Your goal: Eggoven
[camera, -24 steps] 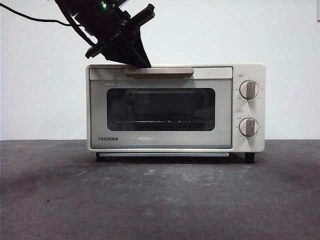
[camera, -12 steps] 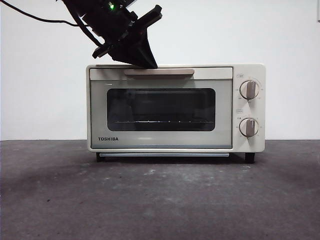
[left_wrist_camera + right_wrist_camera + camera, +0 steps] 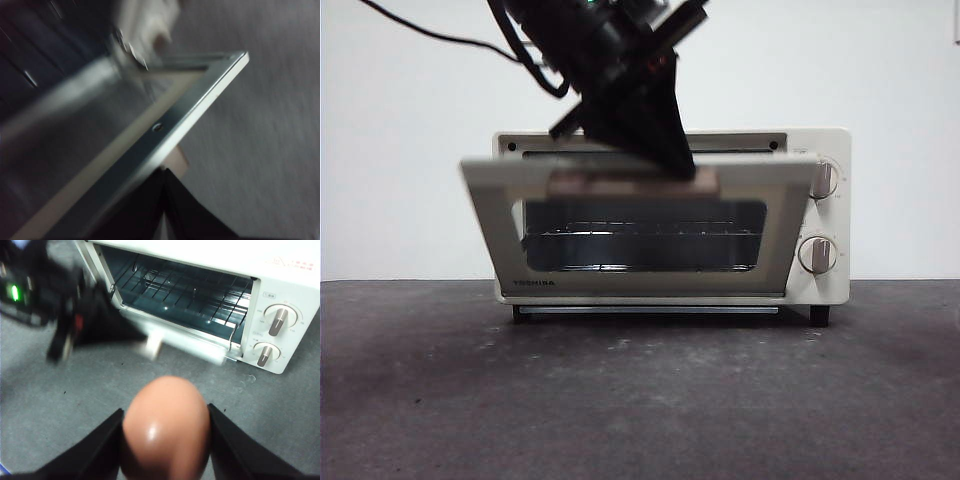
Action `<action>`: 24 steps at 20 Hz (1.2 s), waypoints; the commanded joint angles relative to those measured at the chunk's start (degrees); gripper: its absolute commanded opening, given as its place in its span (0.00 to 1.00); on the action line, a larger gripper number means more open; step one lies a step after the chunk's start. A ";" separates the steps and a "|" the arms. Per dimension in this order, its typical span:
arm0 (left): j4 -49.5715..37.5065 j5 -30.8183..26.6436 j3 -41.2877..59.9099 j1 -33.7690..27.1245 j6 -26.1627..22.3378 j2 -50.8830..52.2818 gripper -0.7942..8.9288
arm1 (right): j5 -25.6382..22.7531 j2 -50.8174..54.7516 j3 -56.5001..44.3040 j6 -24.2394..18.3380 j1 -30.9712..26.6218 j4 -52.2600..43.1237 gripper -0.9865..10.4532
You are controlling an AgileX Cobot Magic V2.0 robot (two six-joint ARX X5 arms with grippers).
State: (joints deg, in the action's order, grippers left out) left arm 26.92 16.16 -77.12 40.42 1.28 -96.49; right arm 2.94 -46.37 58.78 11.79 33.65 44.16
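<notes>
The toaster oven (image 3: 815,285) stands mid-frame on the dark bench (image 3: 640,400), its door (image 3: 490,215) tilted partly open. From the upper left, the left gripper (image 3: 670,160) has its jaws pressed together on the tan handle (image 3: 630,184). The right gripper (image 3: 165,437) pinches the egg (image 3: 165,427) between its jaws, at lower centre of the right wrist view

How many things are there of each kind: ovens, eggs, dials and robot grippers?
Toaster oven: 1
Egg: 1
Dials: 2, upper dial and lower dial
Grippers: 2, left gripper on the handle, right gripper holding the egg
Total: 6
</notes>
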 commanded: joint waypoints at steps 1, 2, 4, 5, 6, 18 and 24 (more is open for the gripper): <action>2.01 -2.43 -0.07 1.03 -0.79 -2.27 0.09 | -0.17 -0.24 0.96 -0.68 0.39 -0.96 0.09; 2.97 -2.43 -0.07 1.51 -0.76 -2.19 0.09 | -0.17 -0.24 0.96 -0.68 0.39 -1.01 0.09; 5.51 -2.43 -0.07 2.71 -0.70 -1.97 0.09 | -0.15 -0.33 0.96 -0.68 0.39 -1.25 0.09; 6.93 -2.43 -0.07 3.28 -0.61 -1.77 0.09 | -0.15 -0.35 0.96 -0.68 0.39 -1.33 0.09; 8.07 -2.43 -0.07 3.76 -0.61 -1.57 0.09 | -0.17 -0.37 0.96 -0.66 0.39 -1.33 0.09; 10.97 -2.43 -0.04 -2.10 -0.11 17.64 0.09 | 0.83 -14.14 0.96 0.24 0.39 -10.82 0.09; 14.23 -0.70 5.03 -13.03 0.00 33.31 0.09 | 2.95 -28.57 0.96 1.51 0.33 -24.55 0.09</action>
State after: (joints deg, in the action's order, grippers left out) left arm 41.01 15.27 -71.70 26.87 1.04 -62.37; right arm 5.76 -74.28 58.78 12.47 33.65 20.16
